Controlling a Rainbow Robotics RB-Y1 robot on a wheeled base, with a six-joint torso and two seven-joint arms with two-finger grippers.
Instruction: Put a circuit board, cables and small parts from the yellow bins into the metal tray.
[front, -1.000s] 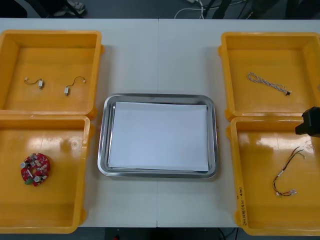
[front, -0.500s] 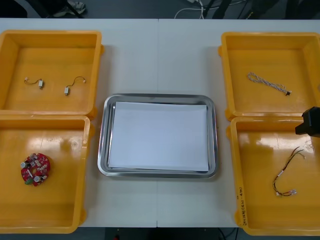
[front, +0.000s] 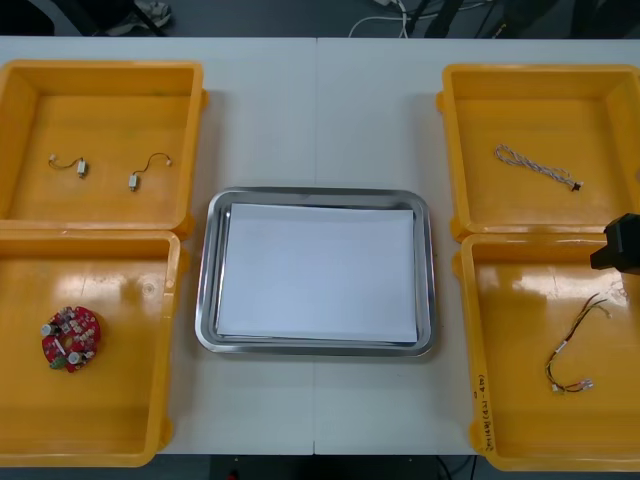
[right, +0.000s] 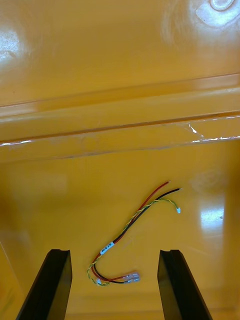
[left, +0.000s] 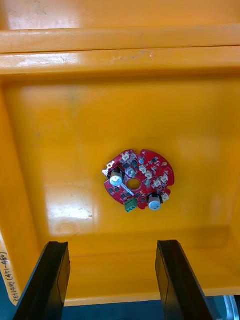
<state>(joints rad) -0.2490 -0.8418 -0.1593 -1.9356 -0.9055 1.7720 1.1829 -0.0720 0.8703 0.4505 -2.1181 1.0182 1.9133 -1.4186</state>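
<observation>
A round red circuit board (front: 70, 338) lies in the near left yellow bin (front: 120, 420). In the left wrist view my left gripper (left: 112, 282) hangs open above that bin, the board (left: 139, 180) lying beyond its fingertips. A red and yellow cable (front: 575, 345) lies in the near right bin (front: 520, 420). My right gripper (right: 115, 287) is open over it, with the cable (right: 135, 235) reaching down between the fingers. The right arm's black body (front: 622, 243) juts in at the table's right edge. The metal tray (front: 205, 300), white inside, sits between the bins.
The far left bin (front: 185, 140) holds two small metal parts (front: 80, 167) (front: 133, 180) with short wires. The far right bin (front: 455, 140) holds a twisted blue and white cable (front: 537, 168). Bare table runs beyond and before the tray.
</observation>
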